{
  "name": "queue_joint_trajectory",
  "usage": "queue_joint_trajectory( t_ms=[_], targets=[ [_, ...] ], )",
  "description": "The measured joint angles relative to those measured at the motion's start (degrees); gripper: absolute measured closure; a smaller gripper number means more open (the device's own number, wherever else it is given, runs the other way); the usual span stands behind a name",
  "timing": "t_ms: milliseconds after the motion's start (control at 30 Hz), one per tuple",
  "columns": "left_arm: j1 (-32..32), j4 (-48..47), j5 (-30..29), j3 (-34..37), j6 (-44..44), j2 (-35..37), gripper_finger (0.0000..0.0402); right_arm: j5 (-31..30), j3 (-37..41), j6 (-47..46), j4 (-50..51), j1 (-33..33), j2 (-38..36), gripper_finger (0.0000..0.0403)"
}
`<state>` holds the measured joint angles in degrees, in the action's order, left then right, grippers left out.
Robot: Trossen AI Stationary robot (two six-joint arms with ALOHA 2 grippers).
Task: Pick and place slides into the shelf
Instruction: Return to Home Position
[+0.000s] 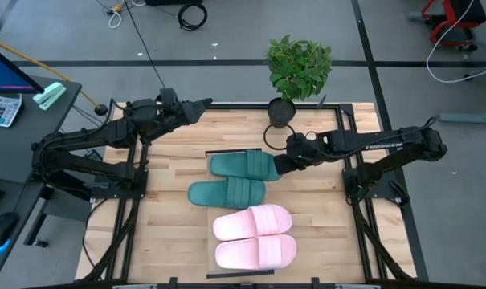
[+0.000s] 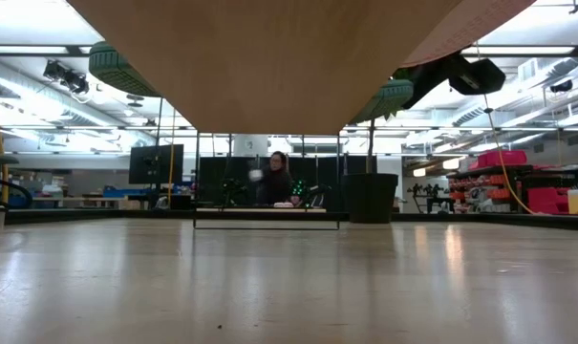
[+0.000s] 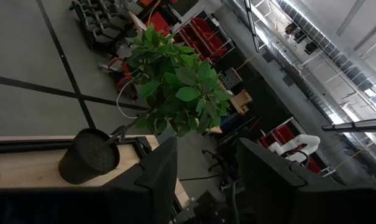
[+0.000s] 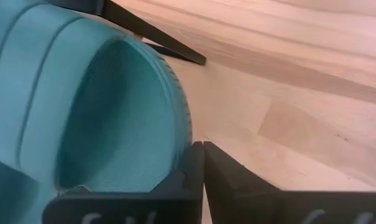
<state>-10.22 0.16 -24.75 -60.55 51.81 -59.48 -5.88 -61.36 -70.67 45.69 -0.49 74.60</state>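
Four slides lie in a row on the shelf: two green slides at the far end, two pink slides at the near end. Right gripper: clenched on nothing, beside the toe of the farthest green one. Left gripper: released, at the table's far left, facing a potted plant.

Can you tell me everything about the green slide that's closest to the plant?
That green slide is dark teal and looks soft and rubbery, with a wide striped strap and a rounded rim. It lies flat, sole down, on the light wood shelf, right beside the other green slide. The right gripper, shut, is at one end of it; I cannot tell if they touch.
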Motion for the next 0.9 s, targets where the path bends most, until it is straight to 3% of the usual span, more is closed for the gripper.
queue_joint_trajectory(
  t_ms=[300,533,633,767,900],
  targets=[
    [0.00,0.00,0.02,0.00,-0.02,0.00,0.0230,0.07,0.00,2.24,4.12,-2.33,-1.98,0.0356],
    [0.00,-0.81,0.02,0.00,-0.12,0.00,0.0230,-4.62,0.00,4.67,16.70,-5.12,-9.10,0.0329],
    [0.00,-2.08,0.34,0.00,-1.25,-0.02,0.0230,-5.20,0.00,9.47,18.64,-5.11,-12.91,0.0341],
    [0.00,-2.05,1.54,0.00,-2.13,-0.02,0.0230,-8.28,0.00,14.34,18.62,-4.30,-18.44,0.0393],
    [0.00,-2.04,1.53,0.00,-3.18,-0.02,0.0230,-10.75,0.18,21.23,16.14,-1.64,-23.82,0.0395]
  ],
)
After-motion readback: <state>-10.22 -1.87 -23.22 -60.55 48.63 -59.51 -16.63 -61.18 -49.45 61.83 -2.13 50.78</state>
